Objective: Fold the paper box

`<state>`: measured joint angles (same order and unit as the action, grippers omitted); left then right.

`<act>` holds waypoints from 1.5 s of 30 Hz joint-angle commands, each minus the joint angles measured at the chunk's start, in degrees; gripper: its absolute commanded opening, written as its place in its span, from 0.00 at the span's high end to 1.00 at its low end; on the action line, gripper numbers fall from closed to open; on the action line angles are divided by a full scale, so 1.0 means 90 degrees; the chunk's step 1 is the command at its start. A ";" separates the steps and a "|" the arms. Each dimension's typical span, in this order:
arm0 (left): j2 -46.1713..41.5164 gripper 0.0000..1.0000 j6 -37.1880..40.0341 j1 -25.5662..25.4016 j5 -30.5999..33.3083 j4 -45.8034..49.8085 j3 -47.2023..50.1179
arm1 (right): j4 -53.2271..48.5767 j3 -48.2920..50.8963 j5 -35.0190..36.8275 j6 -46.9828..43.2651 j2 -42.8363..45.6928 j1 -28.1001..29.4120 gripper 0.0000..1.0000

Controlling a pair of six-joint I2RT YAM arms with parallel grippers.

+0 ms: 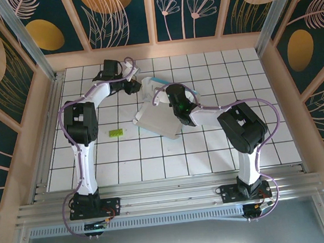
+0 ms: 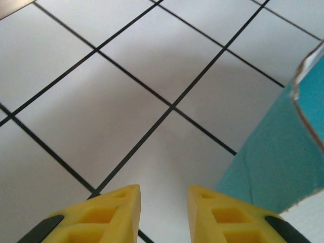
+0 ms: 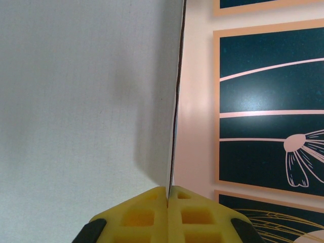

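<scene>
The paper box [image 1: 157,117] lies near the middle of the table [image 1: 154,162], with a small block [image 1: 116,133] on the tiles to its left, apart. The left gripper [image 1: 137,85] sits just behind-left of the box. The right gripper [image 3: 167,195] pinches what seems to be a raised rear flap.

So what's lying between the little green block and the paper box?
Nothing. In the top external view, the stretch of table between the lime-green block and the paper box is bare white tile.

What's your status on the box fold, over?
Left gripper: jaws apart, empty, over tiles beside the paper box. Right gripper: jaws shut on a box panel's edge. Green block lies apart, by the left arm.
</scene>
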<state>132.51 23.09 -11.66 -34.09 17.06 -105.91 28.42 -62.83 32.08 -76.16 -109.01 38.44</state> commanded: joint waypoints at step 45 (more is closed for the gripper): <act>0.0326 0.64 0.0925 -0.0716 -0.1104 0.2173 -0.1022 | -0.0583 0.0204 -0.0144 0.0075 0.0090 0.0124 1.00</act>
<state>137.19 27.46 -15.79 -41.58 30.72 -116.46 26.79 -62.08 33.85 -75.96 -108.47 38.37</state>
